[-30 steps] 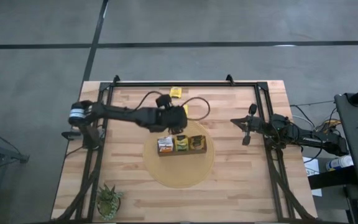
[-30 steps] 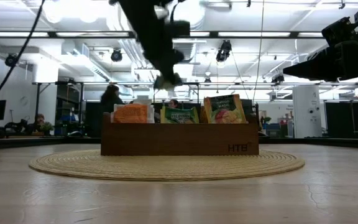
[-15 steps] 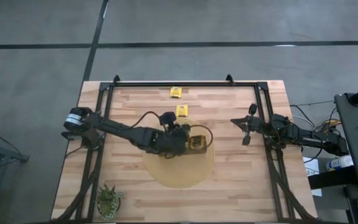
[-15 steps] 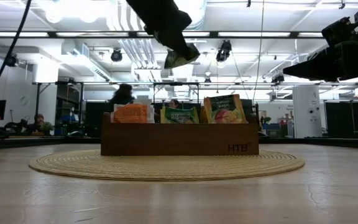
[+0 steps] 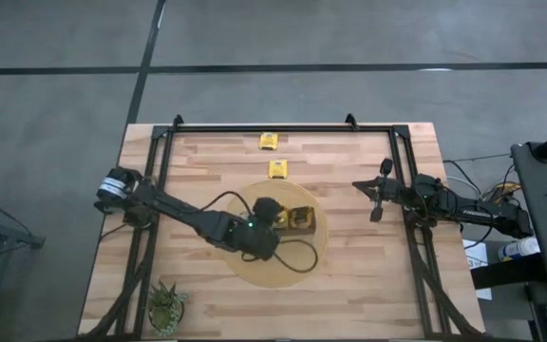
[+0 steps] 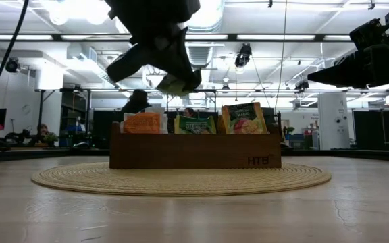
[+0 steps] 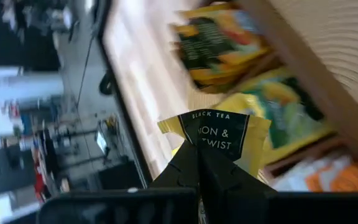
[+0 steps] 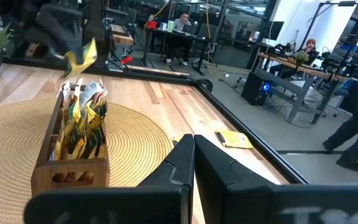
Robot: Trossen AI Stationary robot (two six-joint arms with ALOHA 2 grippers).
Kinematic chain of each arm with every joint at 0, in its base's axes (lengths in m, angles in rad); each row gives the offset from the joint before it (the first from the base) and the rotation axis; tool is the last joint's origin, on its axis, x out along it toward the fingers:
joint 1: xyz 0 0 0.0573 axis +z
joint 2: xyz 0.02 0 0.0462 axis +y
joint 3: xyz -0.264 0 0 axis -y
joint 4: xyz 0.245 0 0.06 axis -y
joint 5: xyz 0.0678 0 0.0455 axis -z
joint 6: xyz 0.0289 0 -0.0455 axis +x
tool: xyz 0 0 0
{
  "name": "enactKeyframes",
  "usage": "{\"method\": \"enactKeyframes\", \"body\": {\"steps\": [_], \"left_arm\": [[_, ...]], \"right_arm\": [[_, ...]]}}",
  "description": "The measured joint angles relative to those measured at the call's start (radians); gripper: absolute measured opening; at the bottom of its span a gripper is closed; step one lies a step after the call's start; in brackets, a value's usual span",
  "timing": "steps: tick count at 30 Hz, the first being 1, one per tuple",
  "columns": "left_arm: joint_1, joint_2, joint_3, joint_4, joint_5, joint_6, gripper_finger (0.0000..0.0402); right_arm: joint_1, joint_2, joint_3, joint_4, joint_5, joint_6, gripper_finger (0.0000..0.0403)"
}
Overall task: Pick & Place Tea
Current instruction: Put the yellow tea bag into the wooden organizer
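Wooden table (image 5: 368,275), round woven mat (image 5: 302,256) mid-table, brown box (image 6: 194,150) on it with tea sachets standing in its compartments. Left gripper (image 7: 199,163) has its jaws pinched on a yellow tea sachet (image 7: 219,134) at the sachet's lower edge; the printed face sticks out past the fingertips. Sachet hangs in the air over the box, not in a compartment. Left arm stretches diagonally from the table's left edge across the mat, cable looping beside it. Two more yellow sachets (image 5: 277,169) lie flat on the far side of the table. Right gripper (image 8: 194,155) waits at the right edge, fingers pressed together, nothing in them.
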Motion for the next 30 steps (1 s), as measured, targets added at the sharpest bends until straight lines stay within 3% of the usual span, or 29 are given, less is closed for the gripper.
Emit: {"method": "enactKeyframes", "body": {"steps": [9,21,30], "left_arm": [[-0.013,0.077,0.042,-0.053,0.039,0.189,0.0],[-0.013,0.324,0.383,-0.448,0.029,0.179,0.0],[0.005,0.51,0.533,-0.646,-0.119,0.18,0.0]], "right_arm": [[0.0,0.0,0.0,0.0,0.0,0.0,0.0009],[0.0,0.0,0.0,0.0,0.0,0.0,0.0009],[0.0,0.0,0.0,0.0,0.0,0.0,0.0009]]}}
